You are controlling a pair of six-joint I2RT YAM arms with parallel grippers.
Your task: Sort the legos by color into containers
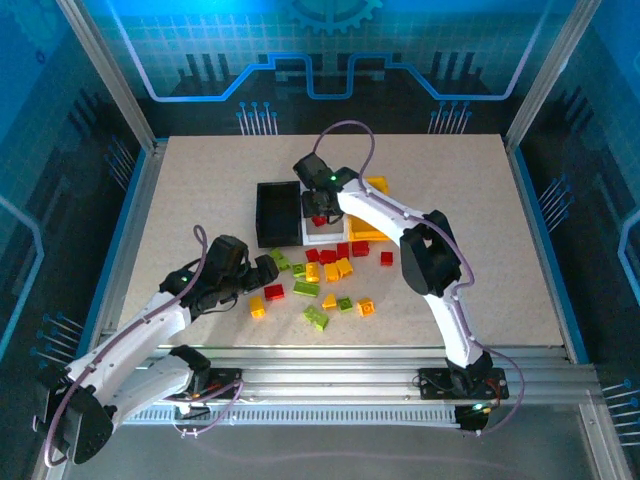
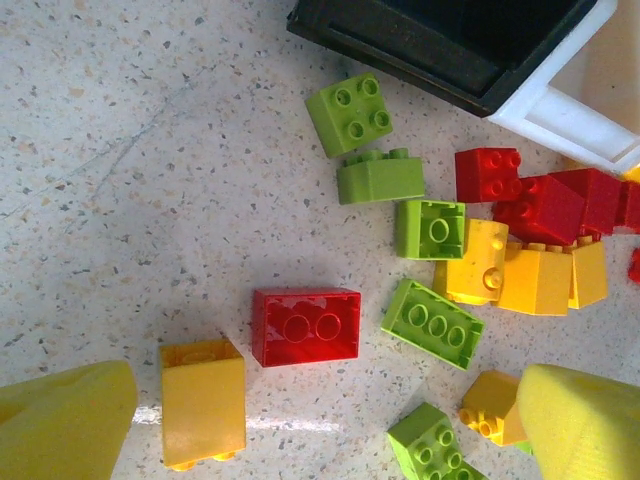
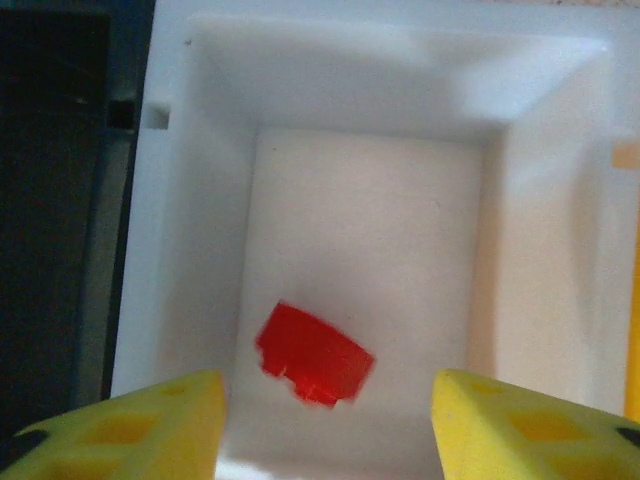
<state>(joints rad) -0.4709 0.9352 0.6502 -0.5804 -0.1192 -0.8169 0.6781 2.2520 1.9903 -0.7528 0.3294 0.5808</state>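
Bright, even light overhead; softer focus at the right wrist.
From above, the pale speckled surface [image 1: 200, 200] is evenly lit, shadows soft, with a cyan glow on the back wall [image 1: 320, 50]. A glare streak lies beside the yellow-orange studded plastic brick [image 2: 203, 400]. The white rectangular plastic bin [image 3: 370, 80] looks washed out, and the red plastic brick [image 3: 313, 353] inside it is blurred.

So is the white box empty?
Not empty: a single red lego is inside the white box, on or near its floor.

black bin [image 1: 278, 212] | white bin [image 3: 370, 200] | yellow bin [image 1: 378, 185] | legos [image 2: 305, 327] red, orange, lime | table [image 2: 120, 150] speckled beige
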